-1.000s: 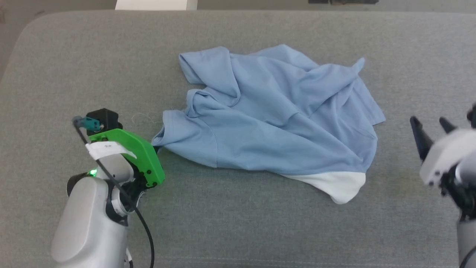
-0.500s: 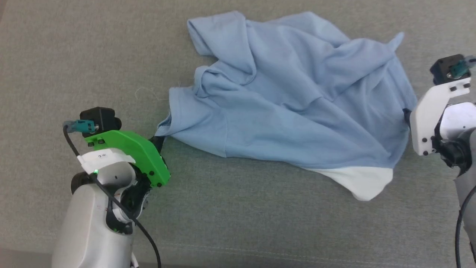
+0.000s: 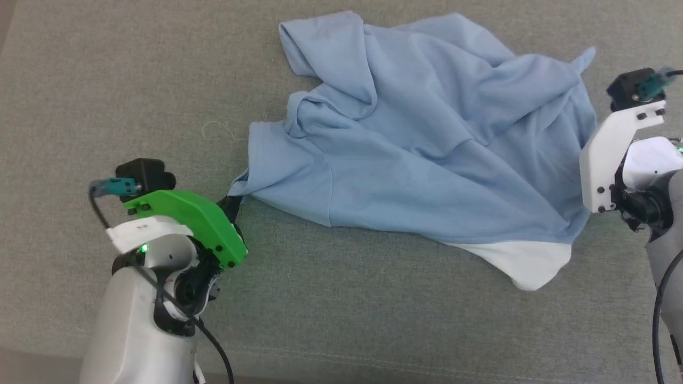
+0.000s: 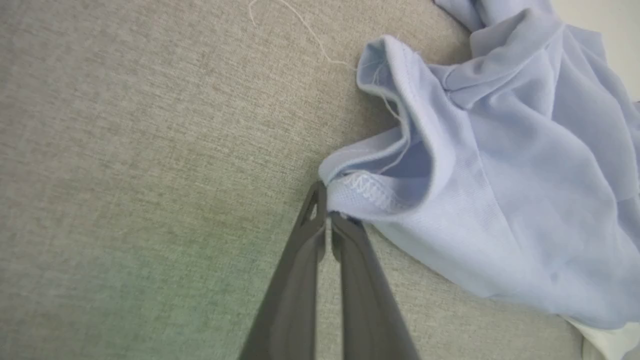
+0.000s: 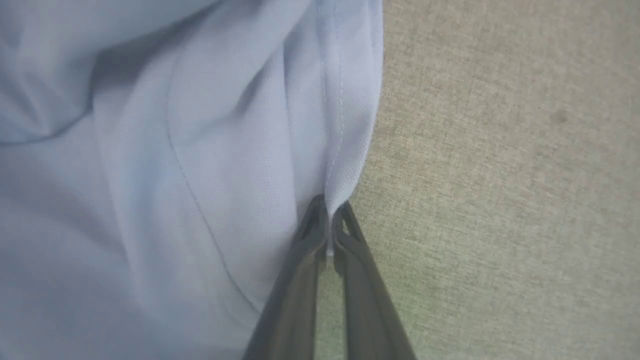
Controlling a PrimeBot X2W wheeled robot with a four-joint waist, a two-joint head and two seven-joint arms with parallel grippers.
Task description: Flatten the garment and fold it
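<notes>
The garment [image 3: 427,144] is a light-blue T-shirt lying crumpled on the grey cushion, with a white patch [image 3: 525,261] poking out at its near right corner. My left gripper [image 3: 233,198] is shut on the stitched hem corner at the garment's left edge; the left wrist view shows the dark fingers [image 4: 300,260] pinching that hem [image 4: 367,192]. My right gripper [image 5: 327,215] is shut on a folded blue edge [image 5: 345,150] at the garment's right side. In the head view its white mount [image 3: 608,154] sits against the cloth and hides the fingertips.
The grey fabric cushion [image 3: 133,80] spreads all around the garment, with a seam [image 3: 373,362] running near its front edge. A loose white thread [image 3: 219,128] lies on it left of the garment.
The head camera dipped and moved closer. My right arm swung in from the right to the garment's right edge and its fingers closed on the cloth. The left gripper kept its hold.
</notes>
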